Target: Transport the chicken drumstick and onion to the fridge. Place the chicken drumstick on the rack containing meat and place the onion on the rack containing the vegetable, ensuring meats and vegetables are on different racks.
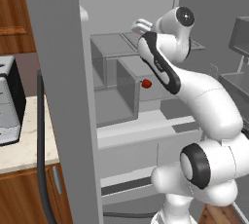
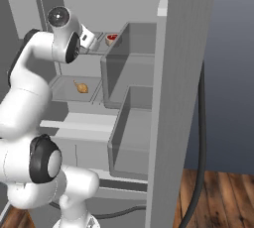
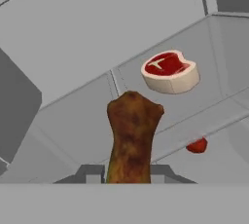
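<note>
Drumstick [image 3: 131,135] rough, matt; fridge shelf [image 3: 78,121] smooth plastic.

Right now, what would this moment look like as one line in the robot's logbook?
gripper: shut on chicken drumstick | place: inside open fridge, over upper rack | nearby: raw steak on that rack | drumstick: not yet set down

The lower end of the brown elongated chicken drumstick [image 3: 131,138] was hidden between the dark gripper [image 3: 127,173] fingers, the small red object [image 1: 146,84] was too small to identify, and the tall grey metallic fridge [image 2: 183,98] was cut off by the frame edges.
</note>
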Tool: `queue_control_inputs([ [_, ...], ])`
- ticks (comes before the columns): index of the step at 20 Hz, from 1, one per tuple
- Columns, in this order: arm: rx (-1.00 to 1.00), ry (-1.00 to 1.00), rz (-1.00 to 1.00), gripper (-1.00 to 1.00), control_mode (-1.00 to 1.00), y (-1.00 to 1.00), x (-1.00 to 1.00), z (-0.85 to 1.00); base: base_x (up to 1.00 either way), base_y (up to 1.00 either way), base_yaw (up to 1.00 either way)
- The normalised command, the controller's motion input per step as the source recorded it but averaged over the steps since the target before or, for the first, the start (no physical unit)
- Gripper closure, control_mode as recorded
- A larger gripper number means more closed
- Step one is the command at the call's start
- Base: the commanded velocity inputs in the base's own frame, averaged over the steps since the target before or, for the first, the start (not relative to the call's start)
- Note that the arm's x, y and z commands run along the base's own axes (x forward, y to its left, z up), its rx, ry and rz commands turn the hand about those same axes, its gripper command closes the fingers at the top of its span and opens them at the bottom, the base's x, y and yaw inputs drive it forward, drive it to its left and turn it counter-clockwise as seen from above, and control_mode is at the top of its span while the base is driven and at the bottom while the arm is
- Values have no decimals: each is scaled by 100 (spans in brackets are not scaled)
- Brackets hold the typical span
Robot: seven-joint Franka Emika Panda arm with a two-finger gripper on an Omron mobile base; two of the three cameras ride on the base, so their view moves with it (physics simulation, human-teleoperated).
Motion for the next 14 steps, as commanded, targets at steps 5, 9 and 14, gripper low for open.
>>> queue_control_inputs([
  [5,0,2,0,100,-100,2,80,-24,0,0,0],
  [9,0,0,0,100,-100,11,68,-18,0,0,0],
  [14,0,0,0,100,-100,21,60,-15,0,0,0],
])
